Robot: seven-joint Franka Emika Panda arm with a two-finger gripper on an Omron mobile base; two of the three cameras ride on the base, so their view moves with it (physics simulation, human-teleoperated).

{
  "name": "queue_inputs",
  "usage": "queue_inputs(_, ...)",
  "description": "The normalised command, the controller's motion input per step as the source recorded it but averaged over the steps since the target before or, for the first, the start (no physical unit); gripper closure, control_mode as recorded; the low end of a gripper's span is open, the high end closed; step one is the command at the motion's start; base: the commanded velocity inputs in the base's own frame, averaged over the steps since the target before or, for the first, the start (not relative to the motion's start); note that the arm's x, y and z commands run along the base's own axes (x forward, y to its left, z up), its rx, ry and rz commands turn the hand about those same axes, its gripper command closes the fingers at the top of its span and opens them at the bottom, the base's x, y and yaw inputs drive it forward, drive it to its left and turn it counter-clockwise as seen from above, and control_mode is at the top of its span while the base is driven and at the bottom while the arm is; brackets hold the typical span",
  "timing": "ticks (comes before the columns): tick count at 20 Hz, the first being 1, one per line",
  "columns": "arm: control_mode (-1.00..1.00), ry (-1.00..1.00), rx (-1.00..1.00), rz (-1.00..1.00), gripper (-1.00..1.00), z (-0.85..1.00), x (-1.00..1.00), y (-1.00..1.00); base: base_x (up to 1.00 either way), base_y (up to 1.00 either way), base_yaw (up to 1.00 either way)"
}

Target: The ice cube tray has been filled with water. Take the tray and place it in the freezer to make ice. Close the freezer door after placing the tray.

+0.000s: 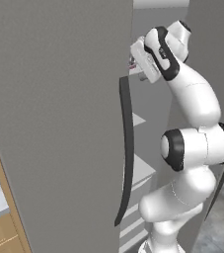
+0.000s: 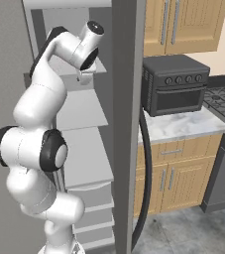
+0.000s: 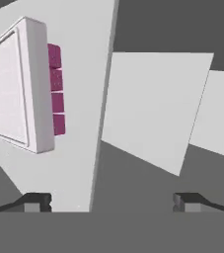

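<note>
— White arm segments filled the lower right of the left base view. What stood around them?

— At the left of the frame, the freezer door [image 1: 59, 123] stood swung open, its dark handle [image 1: 127, 148] running down the middle. The arm reached up into the freezer [image 1: 150, 113], with pale shelves [image 1: 139, 170] showing in the gap. A speck of pink at the upper middle, just beside the wrist, might have been the ice cube tray, but it was too small to be sure.

— And the right base view?

— The arm rose at the left of the frame, the wrist bent toward a shelf in the upper part of the open compartment. Another grey door edge cut down the centre. To the right sat a dark toaster oven [image 2: 176, 84] on a marble counter [image 2: 183, 130], with wooden cabinets [image 2: 183, 25] above and below.

— What did the hand view give?

— The gripper [image 3: 113, 202] had its two fingertips [image 3: 37, 201] spread wide at the bottom edge, nothing between them. The ice cube tray [image 3: 19, 89] appeared at the upper left, well apart from the tips, its magenta cells along one side, lying against a pale shelf surface.

— So how far along was the job?

— By my reading, the tray was placed and released inside the freezer. Backing the arm out and shutting the door remained.
</note>
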Motion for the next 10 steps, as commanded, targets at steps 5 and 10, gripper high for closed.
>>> queue_inputs(5,-1.00,-0.03,-0.03,-0.01,-1.00,-0.27,-1.00,-0.03,0.00,0.00,0.00)
queue_inputs(10,-1.00,-0.21,0.00,-0.15,-1.00,0.00,-1.00,-0.38,0.00,0.00,0.00)
